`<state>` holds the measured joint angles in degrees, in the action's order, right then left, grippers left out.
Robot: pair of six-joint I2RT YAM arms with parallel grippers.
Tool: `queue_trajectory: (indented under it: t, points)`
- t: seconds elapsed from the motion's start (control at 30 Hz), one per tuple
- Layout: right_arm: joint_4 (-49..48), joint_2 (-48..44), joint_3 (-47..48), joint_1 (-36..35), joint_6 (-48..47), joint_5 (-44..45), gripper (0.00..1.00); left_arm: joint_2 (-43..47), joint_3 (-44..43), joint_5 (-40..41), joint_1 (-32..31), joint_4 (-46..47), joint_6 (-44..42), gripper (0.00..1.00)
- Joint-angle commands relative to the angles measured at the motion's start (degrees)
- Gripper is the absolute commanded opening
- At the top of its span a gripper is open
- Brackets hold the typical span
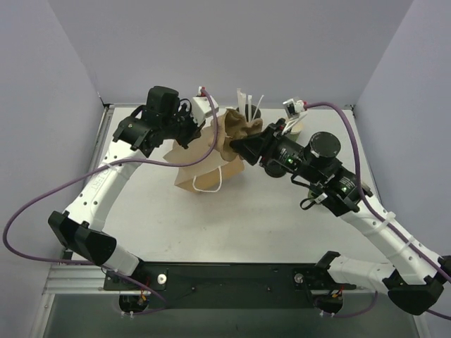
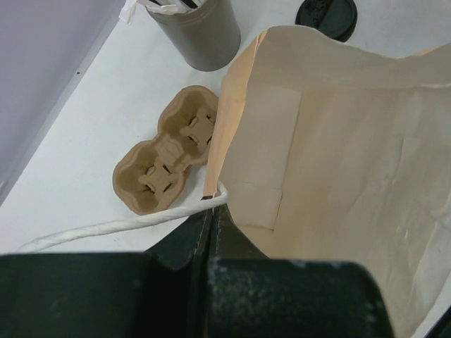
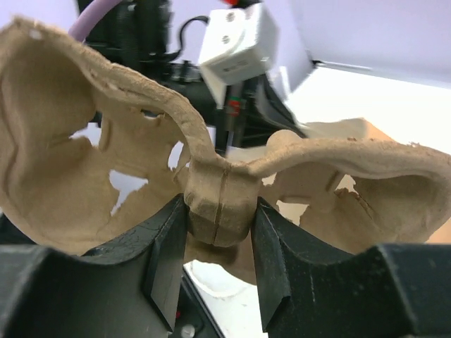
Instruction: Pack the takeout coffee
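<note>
Only the round black lid of the takeout coffee [image 2: 325, 15] shows, at the top edge of the left wrist view, behind the bag. The brown paper bag [image 1: 201, 167] stands open at mid-table, its pale inside [image 2: 338, 155] facing the left wrist camera. My left gripper [image 2: 211, 211] is shut on the bag's rim beside the white cord handle [image 2: 120, 227]. My right gripper [image 3: 220, 218] is opening on the centre post of a pulp cup carrier [image 3: 63, 176], held up at the bag's mouth [image 1: 236, 134].
A grey straw holder [image 2: 201, 32] with white straws [image 1: 246, 98] stands behind the bag. In the left wrist view a brown pulp carrier [image 2: 165, 158] shows left of the bag, with no gripper visible on it. Purple walls close in the table's back and sides.
</note>
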<state>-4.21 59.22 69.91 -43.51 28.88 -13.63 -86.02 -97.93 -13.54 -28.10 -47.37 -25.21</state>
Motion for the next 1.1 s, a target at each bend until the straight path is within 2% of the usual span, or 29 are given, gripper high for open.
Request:
queue_trajectory:
  t: [0.0,0.27,0.5,0.67,0.83,0.97,1.07]
  points:
    - [-20.9,2.7,-0.3,-0.6,7.1,-14.0,0.35,-2.9,-6.7,-3.9,-0.4,-3.5,6.0,0.00]
    - [-34.9,7.2,-0.2,-0.5,16.9,-20.9,0.35,-4.8,-10.2,-7.1,-0.4,-6.9,9.2,0.00]
    - [-37.7,10.0,-1.1,-0.4,20.7,-27.5,0.35,-4.3,-11.6,-8.5,0.3,-7.3,9.0,0.00]
    - [-34.8,8.0,-7.8,0.2,18.8,-28.7,0.35,-4.6,-12.7,-12.2,1.7,-7.4,9.3,0.00]
    - [-29.3,6.4,-9.3,0.6,14.6,-28.8,0.35,-5.2,-14.1,-14.8,2.9,-8.3,9.3,0.00]
    - [-13.2,5.4,-6.6,1.1,6.7,-25.2,0.35,-5.0,-15.4,-16.5,2.8,-9.1,8.8,0.00]
    - [-4.8,4.9,-5.3,1.1,1.3,-22.5,0.35,-5.0,-15.6,-17.1,2.6,-9.8,8.8,0.00]
